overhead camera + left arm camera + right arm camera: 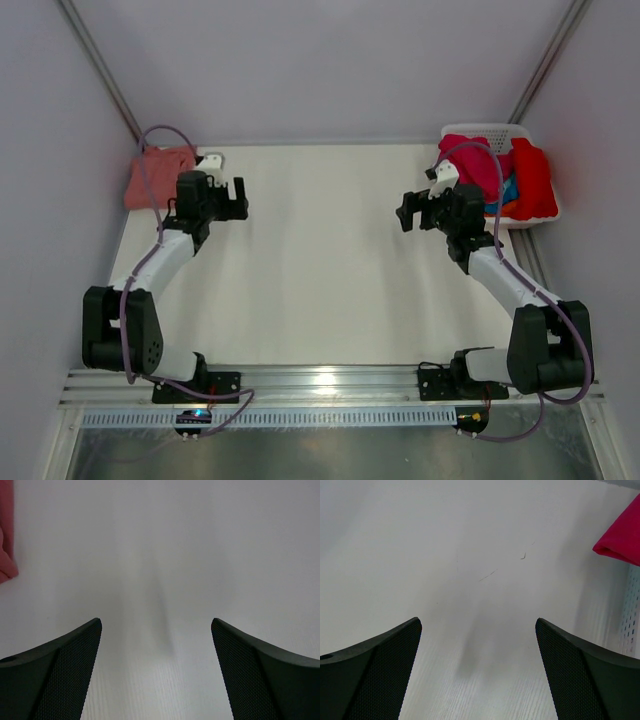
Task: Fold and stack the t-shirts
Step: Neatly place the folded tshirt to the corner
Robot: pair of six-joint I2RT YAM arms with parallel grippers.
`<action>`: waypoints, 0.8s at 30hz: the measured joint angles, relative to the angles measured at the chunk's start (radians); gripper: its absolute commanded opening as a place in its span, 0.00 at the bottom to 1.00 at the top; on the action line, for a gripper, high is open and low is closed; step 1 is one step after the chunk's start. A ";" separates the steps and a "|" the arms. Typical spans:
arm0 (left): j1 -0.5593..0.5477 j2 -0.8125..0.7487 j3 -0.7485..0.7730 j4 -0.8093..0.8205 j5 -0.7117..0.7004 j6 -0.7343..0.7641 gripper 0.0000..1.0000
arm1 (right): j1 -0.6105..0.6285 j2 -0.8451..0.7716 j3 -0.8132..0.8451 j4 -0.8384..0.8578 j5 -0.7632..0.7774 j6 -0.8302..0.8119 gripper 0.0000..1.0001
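Note:
A folded salmon-pink t-shirt (160, 177) lies at the table's far left corner; its edge (6, 540) shows at the left of the left wrist view. Several more t-shirts fill the white basket (492, 133) at the far right: a magenta one (478, 165), a red one (533, 178), with blue and orange showing under them. A magenta fold (621, 536) hangs into the right wrist view. My left gripper (238, 198) is open just right of the pink shirt, nothing between its fingers. My right gripper (408, 212) is open left of the basket, also holding nothing.
White table (320, 260) between the two arms. Grey walls close in on the left, right and back. A metal rail (320, 385) runs along the near edge by the arm bases. The perforated basket wall (631, 617) stands near the right gripper.

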 measured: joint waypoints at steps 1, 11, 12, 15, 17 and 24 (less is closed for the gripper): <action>0.002 -0.009 -0.013 0.010 0.004 0.002 0.91 | -0.001 0.000 -0.001 0.000 -0.001 -0.005 0.99; 0.018 -0.087 -0.196 0.132 0.054 0.050 0.99 | -0.003 -0.039 -0.071 0.024 0.021 -0.087 0.99; 0.019 -0.095 -0.222 0.141 0.055 0.069 0.99 | -0.003 -0.051 -0.093 0.025 0.022 -0.101 1.00; 0.019 -0.139 -0.319 0.168 0.068 0.122 0.99 | -0.003 -0.097 -0.167 0.037 0.020 -0.139 0.99; 0.019 -0.166 -0.376 0.183 0.076 0.146 0.99 | -0.003 -0.137 -0.221 0.040 0.008 -0.169 0.99; 0.022 -0.189 -0.486 0.261 0.100 0.192 0.99 | -0.018 -0.149 -0.283 0.089 -0.046 -0.209 0.99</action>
